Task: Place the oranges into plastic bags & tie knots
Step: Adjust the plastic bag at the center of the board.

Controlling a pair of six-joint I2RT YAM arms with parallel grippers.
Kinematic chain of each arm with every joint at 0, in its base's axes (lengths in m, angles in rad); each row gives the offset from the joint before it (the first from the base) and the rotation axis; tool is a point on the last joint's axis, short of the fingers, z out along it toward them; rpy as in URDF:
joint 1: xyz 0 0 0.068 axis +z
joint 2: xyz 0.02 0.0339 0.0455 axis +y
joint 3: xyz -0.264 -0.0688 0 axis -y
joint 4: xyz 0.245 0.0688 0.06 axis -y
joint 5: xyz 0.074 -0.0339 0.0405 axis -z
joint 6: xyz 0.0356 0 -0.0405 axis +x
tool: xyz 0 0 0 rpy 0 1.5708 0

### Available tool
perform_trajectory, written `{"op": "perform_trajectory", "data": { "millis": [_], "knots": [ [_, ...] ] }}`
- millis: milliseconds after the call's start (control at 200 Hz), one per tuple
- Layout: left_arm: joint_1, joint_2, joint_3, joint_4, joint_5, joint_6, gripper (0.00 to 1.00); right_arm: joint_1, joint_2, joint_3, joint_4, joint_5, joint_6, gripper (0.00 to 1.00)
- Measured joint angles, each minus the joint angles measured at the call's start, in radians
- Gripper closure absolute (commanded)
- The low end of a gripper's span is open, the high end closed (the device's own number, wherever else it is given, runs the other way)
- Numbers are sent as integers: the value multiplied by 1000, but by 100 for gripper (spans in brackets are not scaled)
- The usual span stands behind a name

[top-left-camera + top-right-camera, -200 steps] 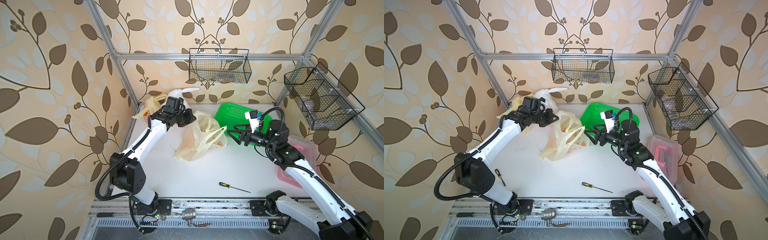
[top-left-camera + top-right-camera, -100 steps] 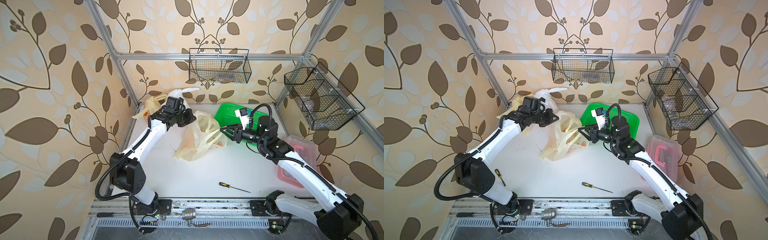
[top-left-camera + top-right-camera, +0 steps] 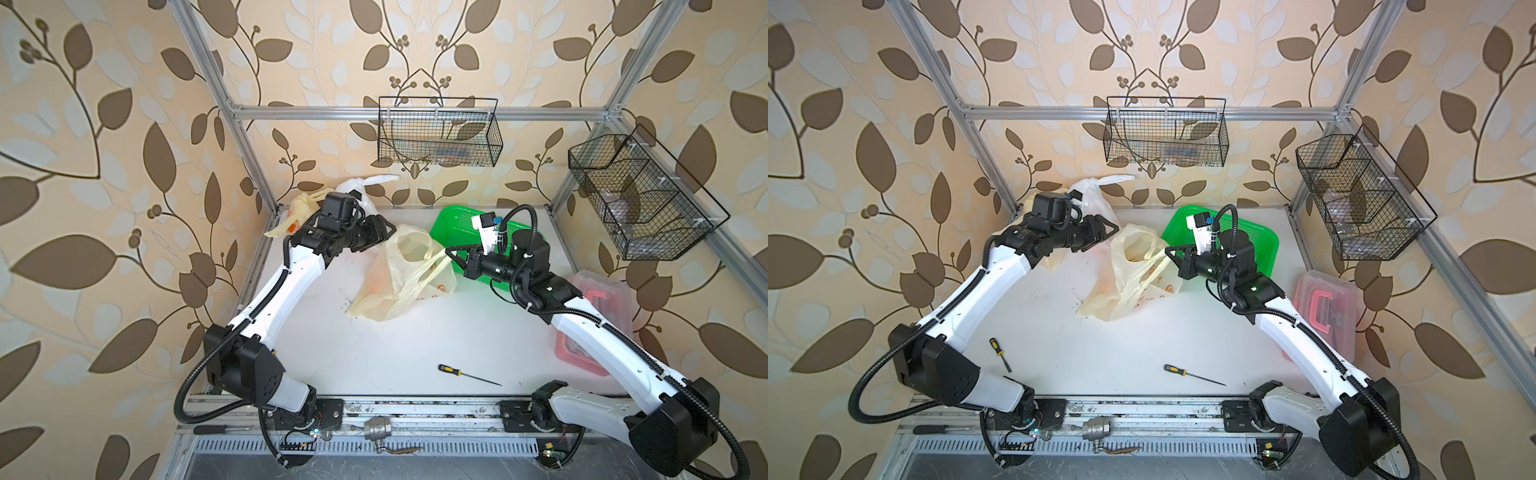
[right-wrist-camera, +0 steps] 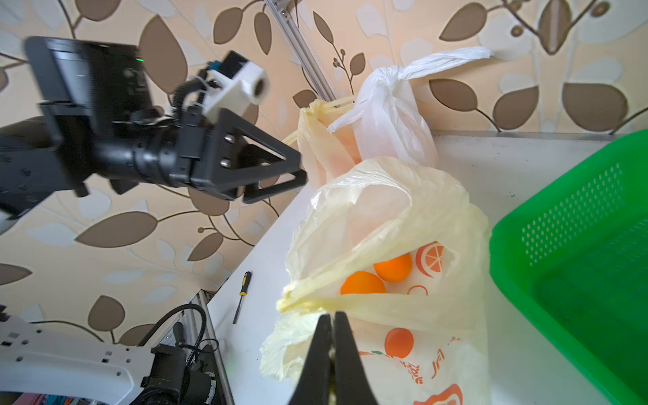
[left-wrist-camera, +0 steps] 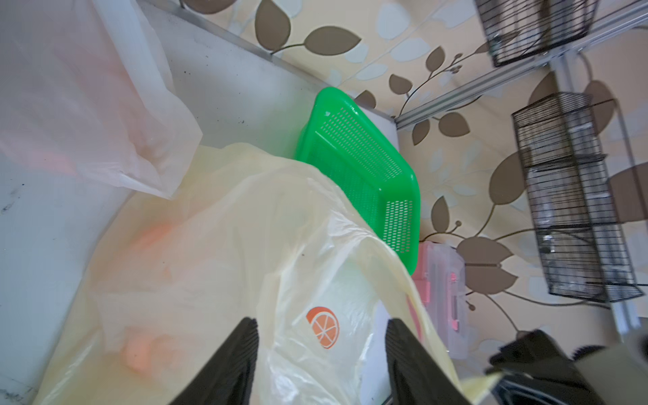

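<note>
Pale-yellow crinkly plastic bag with orange fruit prints [image 3: 399,274]: unknotted, standing mid-table just beside the green perforated plastic basket [image 3: 453,216].

Change noted:
- The left gripper [image 3: 388,234] was clamped on this bag's far rim a second ago. Its jaws now stand parted, and in the left wrist view the film lies loose between the fingers [image 5: 242,350], unpinched.
- The right gripper [image 3: 448,251] was open and short of the bag a second ago. It has come up to the bag and clenched on the near handle strap.
- Reading: the hold has passed from the left arm to the right. Filling looks finished and tying is next, for which the left arm would need the opposite handle.

Containers and contents:
- Printed bag, mouth open: two small round bright oranges [image 4: 363,282] show through the mouth in the right wrist view. Further orange tint shows through the film, so the count is uncertain.
- Translucent white plastic bag [image 3: 365,189], back-left corner: its handles are twisted into a knot [image 4: 394,75], and a faint orange tint shows within.
- Second pale-yellow bag [image 4: 322,140], touching the white one: the top is bunched and the film is tinted orange. Its knot is not clearly seen.
- Green basket: no fruit shows in the parts visible.
- Clear lidded box with pink handle [image 3: 598,291], at the table's right edge: contents indistinct.
</note>
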State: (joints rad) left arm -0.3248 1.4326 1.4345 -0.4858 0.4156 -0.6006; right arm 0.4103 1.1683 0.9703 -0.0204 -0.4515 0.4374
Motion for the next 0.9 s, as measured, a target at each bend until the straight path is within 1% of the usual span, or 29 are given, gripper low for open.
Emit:
{"op": "perform_trajectory", "data": {
  "millis": [90, 200, 295, 400, 430, 510, 595, 660, 720, 740, 765, 790, 815, 865, 875, 900],
  "knots": [
    [-30, -55, -12, 31, 5, 14, 25, -10, 14, 0, 0, 6, 0, 100],
    [-124, -74, -10, 65, 23, 54, 25, -18, 17, -1, 1, 7, 0, 100],
    [-209, -41, -2, 67, 33, 89, 27, -19, 17, -1, 2, 7, 0, 100],
    [-253, 21, 15, 54, 46, 116, 27, -20, 17, -2, 2, 7, 0, 100],
    [-258, 39, 22, 48, 48, 123, 30, -20, 17, -3, 2, 7, 0, 100],
    [-267, 82, 41, 22, 50, 143, 42, -20, 17, -3, 2, 7, 1, 100],
    [-277, 106, 59, -18, 46, 181, 50, -20, 17, -3, 2, 7, 1, 100],
    [-285, 111, 66, -45, 37, 205, 61, -20, 17, -3, 2, 7, 2, 100],
    [-285, 111, 71, -68, 20, 218, 75, -20, 17, -3, 2, 7, 4, 100],
    [-286, 111, 72, -72, 15, 220, 78, -20, 17, -3, 2, 7, 5, 100],
    [-290, 111, 73, -78, 6, 237, 79, -20, 17, -3, 2, 7, 5, 100],
    [-291, 111, 75, -85, -5, 242, 77, -20, 17, -3, 2, 7, 8, 100],
    [-292, 111, 76, -89, -9, 243, 72, -20, 17, -3, 2, 8, 8, 100],
    [-292, 111, 78, -91, -24, 252, 51, -20, 17, -3, 1, 12, 8, 100],
    [-292, 111, 79, -91, -27, 269, 47, -20, 17, -3, 1, 14, 8, 100],
    [-292, 111, 81, -91, -31, 266, 39, -20, 18, -3, 1, 15, 8, 100]
  ]
}}
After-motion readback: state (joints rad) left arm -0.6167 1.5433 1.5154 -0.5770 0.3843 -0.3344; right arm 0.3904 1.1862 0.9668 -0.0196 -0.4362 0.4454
